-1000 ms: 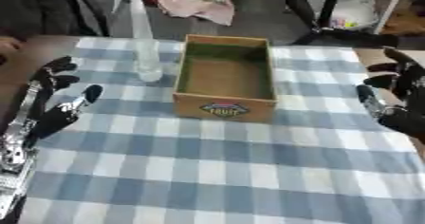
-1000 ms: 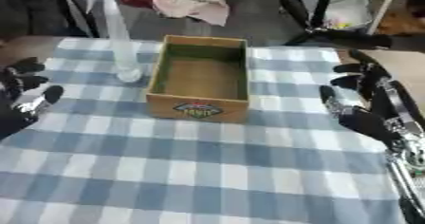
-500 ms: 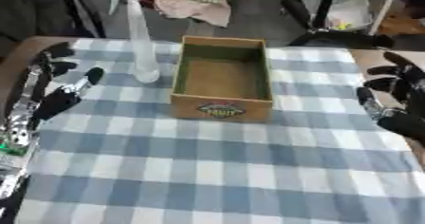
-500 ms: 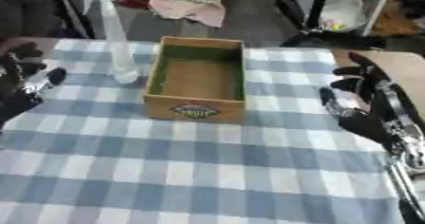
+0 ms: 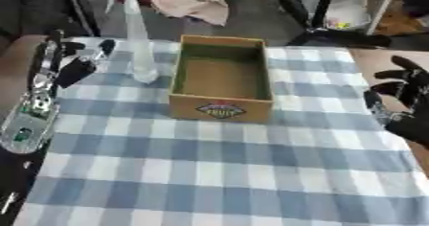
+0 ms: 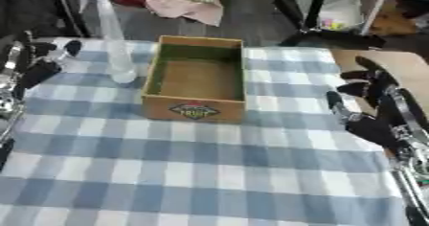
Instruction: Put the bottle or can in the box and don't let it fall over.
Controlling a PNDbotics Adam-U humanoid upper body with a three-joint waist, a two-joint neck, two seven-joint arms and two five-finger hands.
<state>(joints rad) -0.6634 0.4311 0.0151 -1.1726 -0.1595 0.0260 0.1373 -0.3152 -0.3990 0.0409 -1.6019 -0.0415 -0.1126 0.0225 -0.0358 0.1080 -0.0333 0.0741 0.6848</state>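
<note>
The clear spray bottle (image 5: 139,43) stands upright on the checked worktop (image 5: 218,172), its long axis vertical, its base just beside the left wall of the open cardboard box (image 5: 221,79) and its trigger head up near the worktop's far edge. It lies to the right of the left robot hand (image 5: 71,62), near it but apart, with a strip of cloth showing between the fingertips and the bottle's body. That robot hand is spread, fingers raised and thumb parted from them, holding nothing, palm turned roughly toward the bottle. The right robot hand (image 6: 368,110) sits well apart on the other side of the box, also spread and empty, so the left one is plainly the nearer and, I judge, the one to take the bottle. The coming move turns on a sideways reach to the right, closing round the slim body low enough that the tall bottle does not tip, then a lift over the box's left wall. The left eye view shows the left forearm and whole robot hand; the right eye view crops that hand at the edge but shows the right robot hand and its wrist in full.
</note>
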